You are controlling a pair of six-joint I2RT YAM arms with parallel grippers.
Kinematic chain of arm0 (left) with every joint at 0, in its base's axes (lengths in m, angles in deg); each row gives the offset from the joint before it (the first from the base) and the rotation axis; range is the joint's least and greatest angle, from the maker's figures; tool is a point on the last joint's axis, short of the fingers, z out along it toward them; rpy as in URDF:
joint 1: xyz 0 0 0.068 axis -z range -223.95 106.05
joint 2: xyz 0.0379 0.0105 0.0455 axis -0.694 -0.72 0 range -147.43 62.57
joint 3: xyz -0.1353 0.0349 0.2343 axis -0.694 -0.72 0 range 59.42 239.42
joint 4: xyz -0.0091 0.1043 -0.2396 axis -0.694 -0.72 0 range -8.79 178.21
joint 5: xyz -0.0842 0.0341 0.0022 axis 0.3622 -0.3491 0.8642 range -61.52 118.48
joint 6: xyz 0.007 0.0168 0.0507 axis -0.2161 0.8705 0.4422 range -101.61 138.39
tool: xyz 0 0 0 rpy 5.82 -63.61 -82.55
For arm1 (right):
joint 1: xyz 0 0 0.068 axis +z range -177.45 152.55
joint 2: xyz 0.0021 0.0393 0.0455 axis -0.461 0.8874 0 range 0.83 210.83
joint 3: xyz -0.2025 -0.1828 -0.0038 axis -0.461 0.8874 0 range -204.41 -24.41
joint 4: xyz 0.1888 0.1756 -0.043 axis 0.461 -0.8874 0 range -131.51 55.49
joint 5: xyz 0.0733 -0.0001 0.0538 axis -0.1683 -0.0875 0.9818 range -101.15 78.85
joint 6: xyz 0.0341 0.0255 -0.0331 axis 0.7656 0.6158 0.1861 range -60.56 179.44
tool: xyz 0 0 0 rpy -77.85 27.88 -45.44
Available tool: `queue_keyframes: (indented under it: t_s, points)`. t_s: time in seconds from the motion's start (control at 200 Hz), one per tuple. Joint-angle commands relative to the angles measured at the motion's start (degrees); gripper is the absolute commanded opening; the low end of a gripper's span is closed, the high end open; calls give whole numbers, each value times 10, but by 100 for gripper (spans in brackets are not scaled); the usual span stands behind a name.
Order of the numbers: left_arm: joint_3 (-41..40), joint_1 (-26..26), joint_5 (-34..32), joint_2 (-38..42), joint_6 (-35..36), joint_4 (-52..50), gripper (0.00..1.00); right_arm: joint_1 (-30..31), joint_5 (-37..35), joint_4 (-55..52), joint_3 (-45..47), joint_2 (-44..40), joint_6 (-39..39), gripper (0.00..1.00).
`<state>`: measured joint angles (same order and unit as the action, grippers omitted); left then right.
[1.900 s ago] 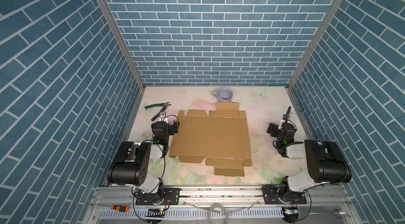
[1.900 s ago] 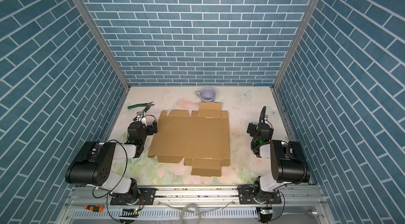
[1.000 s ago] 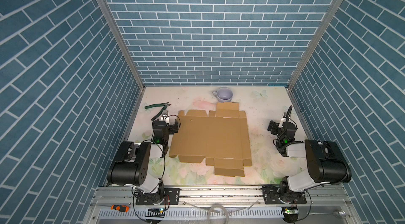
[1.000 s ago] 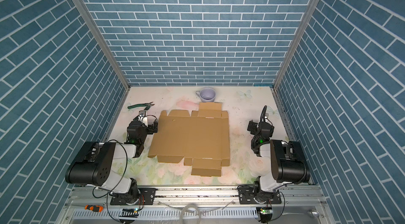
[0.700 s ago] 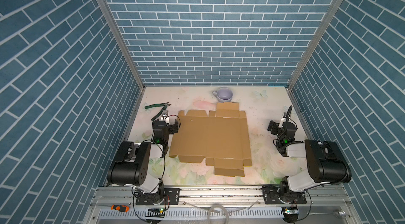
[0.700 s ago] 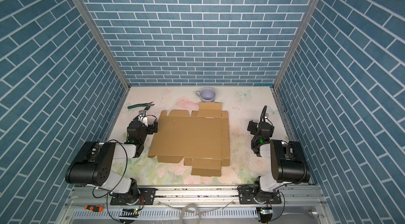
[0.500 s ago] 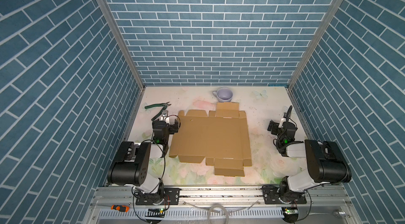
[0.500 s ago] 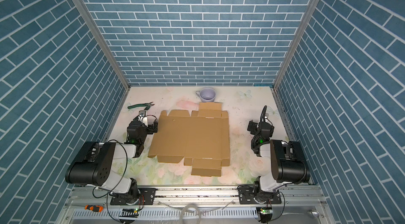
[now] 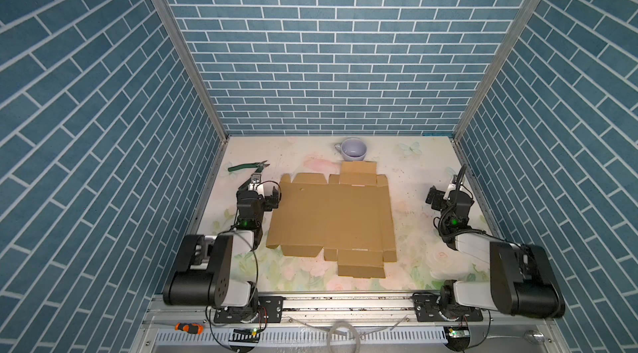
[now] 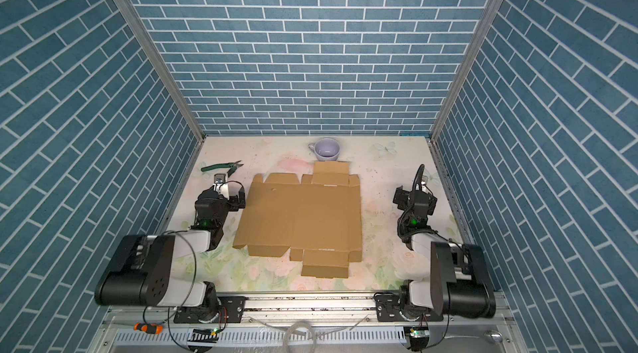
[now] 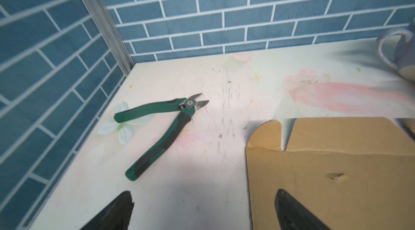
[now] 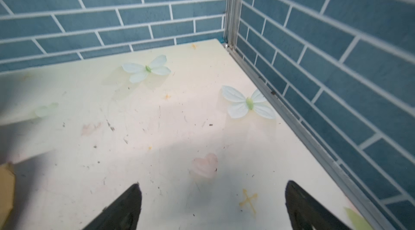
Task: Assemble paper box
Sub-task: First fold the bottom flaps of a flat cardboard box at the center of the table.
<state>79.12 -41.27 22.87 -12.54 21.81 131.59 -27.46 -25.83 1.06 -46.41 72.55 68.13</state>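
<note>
The paper box (image 9: 331, 220) (image 10: 300, 216) is a flat brown die-cut cardboard sheet, flaps spread, lying mid-table in both top views. My left gripper (image 9: 259, 192) (image 10: 222, 196) sits low at the sheet's left edge, open and empty. In the left wrist view its fingertips straddle that edge (image 11: 203, 194), one over the cardboard (image 11: 325, 172), one over bare table. My right gripper (image 9: 450, 196) (image 10: 416, 197) rests near the right wall, apart from the sheet, open with nothing between its fingers (image 12: 213, 185). Only a sliver of cardboard (image 12: 5, 186) shows in the right wrist view.
A lavender cup (image 9: 353, 148) (image 10: 327, 148) (image 11: 402, 53) stands just behind the sheet's back flap. Green-handled pliers (image 9: 247, 166) (image 10: 221, 166) (image 11: 166, 127) lie at the back left, just ahead of my left gripper. Blue brick walls close three sides. An orange screwdriver (image 9: 188, 327) lies off the table's front.
</note>
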Motion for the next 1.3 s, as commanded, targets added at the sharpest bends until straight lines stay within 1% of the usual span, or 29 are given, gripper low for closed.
queue_keyframes:
  t_s: [0.0,0.125,0.16,0.21,0.26,0.32,0.355,0.375,0.42,0.465,0.49,0.535,0.57,0.64,0.69,0.75,0.785,0.845,0.905,1.02,1.115,1.205,1.295]
  points:
    - [9,5,-72,114,-59,-119,100,4,-35,-200,-77,-71,85,99]
    - [38,7,-141,226,-160,-287,100,16,-56,-438,-174,-115,187,99]
    - [51,7,-153,248,-190,-339,100,16,-33,-484,-195,-122,216,99]
    - [72,7,-154,269,-242,-401,100,16,14,-509,-210,-132,245,99]
    - [93,5,-138,283,-297,-458,100,10,63,-524,-210,-144,290,99]
    - [108,-4,-108,297,-374,-499,100,0,149,-499,-197,-160,298,97]
    - [107,-17,-60,304,-395,-489,100,-1,186,-487,-192,-167,305,94]
    - [105,-25,-27,306,-401,-472,100,-1,193,-486,-192,-168,310,93]
    - [103,-44,46,309,-404,-434,100,-1,237,-489,-195,-167,317,90]
    - [119,-54,88,296,-400,-431,94,-1,263,-506,-204,-158,322,87]
    - [143,-55,94,279,-394,-462,91,-2,274,-520,-211,-152,326,85]
    - [198,-55,91,238,-371,-556,82,-1,298,-544,-221,-137,333,82]
    - [247,-54,100,204,-355,-621,78,1,324,-554,-226,-125,337,78]
    - [283,-49,120,161,-341,-692,72,19,357,-575,-228,-106,350,75]
    - [279,-37,112,149,-337,-711,73,42,356,-590,-226,-100,351,75]
    - [261,-22,92,142,-329,-714,79,65,344,-607,-222,-97,345,76]
    - [251,-17,85,134,-331,-713,81,77,338,-608,-217,-94,337,77]
    - [233,-14,86,113,-338,-698,83,93,337,-610,-213,-75,325,79]
    - [226,-6,100,81,-343,-674,85,105,355,-610,-214,-40,312,80]
    - [239,27,96,15,-339,-654,87,131,370,-616,-227,25,287,82]
    - [238,31,103,-26,-340,-635,87,151,370,-611,-233,54,276,83]
    - [225,32,101,-43,-339,-620,88,162,380,-590,-230,81,274,82]
    - [208,33,116,-53,-348,-593,88,169,392,-568,-232,113,276,80]
